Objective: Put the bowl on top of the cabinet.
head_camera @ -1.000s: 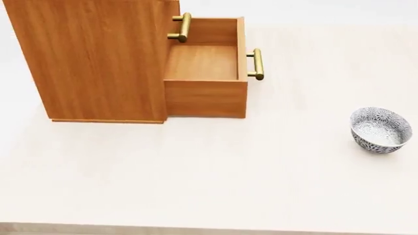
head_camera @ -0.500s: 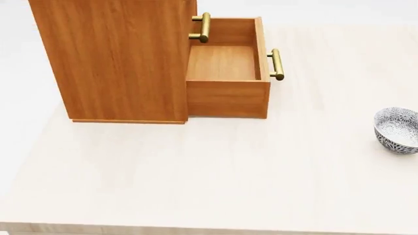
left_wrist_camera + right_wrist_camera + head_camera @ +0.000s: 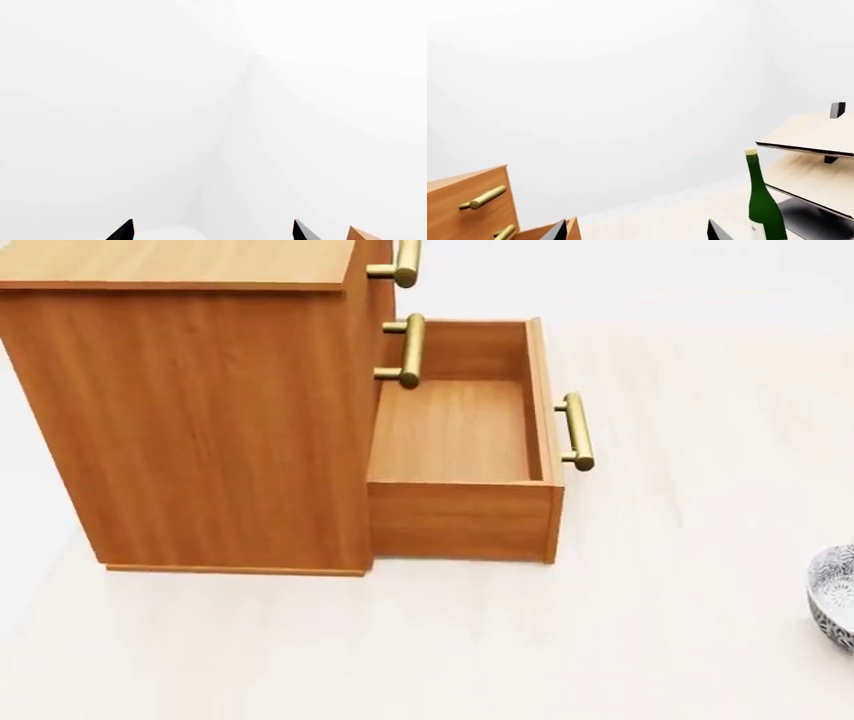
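Tabletop (image 3: 641, 640), pale wood, fills your head view. Largest on it is the cabinet (image 3: 200, 420), standing far left, its flat top (image 3: 174, 260) bare and its lowest drawer (image 3: 461, 440) pulled out to the right, brass bar handles (image 3: 577, 430) on the fronts. Your right wrist view shows a pale slanted-board rack (image 3: 814, 145) on a dark base, with a green bottle (image 3: 764, 200) upright just beside it; its label is cut off and unreadable. You find the bowl (image 3: 834, 595) at the right edge, well apart from the cabinet, half out of view. Both claws stand apart, holding nothing: left gripper (image 3: 213, 232), right gripper (image 3: 640, 232).
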Motion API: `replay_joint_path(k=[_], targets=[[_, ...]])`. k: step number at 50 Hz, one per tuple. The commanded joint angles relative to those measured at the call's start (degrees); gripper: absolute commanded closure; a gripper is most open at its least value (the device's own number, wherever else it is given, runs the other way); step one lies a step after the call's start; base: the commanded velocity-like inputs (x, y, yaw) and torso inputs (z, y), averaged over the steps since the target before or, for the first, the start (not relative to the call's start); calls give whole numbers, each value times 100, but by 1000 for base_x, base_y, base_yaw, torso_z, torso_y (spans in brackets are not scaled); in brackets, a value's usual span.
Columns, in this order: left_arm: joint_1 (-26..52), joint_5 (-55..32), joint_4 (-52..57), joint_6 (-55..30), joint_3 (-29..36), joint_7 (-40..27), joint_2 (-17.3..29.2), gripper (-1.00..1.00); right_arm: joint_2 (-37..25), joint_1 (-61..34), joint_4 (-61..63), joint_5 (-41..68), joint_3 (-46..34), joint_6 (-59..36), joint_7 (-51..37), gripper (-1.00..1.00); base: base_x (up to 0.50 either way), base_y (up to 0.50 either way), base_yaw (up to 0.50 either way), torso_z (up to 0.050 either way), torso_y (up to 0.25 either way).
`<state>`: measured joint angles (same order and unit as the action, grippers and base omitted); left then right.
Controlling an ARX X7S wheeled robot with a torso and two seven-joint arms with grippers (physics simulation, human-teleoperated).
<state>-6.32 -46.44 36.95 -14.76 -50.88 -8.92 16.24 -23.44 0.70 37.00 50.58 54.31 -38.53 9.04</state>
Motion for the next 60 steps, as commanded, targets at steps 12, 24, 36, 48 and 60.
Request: replay_joint_path(k=[12,24,36,48,60], targets=[[-18,7,-30,41,31,12,6,-100,-45,83,-10,18,-114,-30,72,-100,500,0,0,0,0],[-24,7,-48,58,41,4,7,-100,-84,117,-7,3,-178,-41,95,-100,500,0,0,0,1],[-44,-7,-28,63,53,1,22,-100,-111,129,-5,18,-202,-55,80,-100,500,0,0,0,1],[-60,-23,-20,79,61,10,35,-100,-164,131,-9,-88,-278,-12,89,-100,476,0,0,0,0],[-78,-27,-31,99,62,21,45,-100,-1265,-267,-500,278,-229,-694,-112,-100,18,0,0,0,0]])
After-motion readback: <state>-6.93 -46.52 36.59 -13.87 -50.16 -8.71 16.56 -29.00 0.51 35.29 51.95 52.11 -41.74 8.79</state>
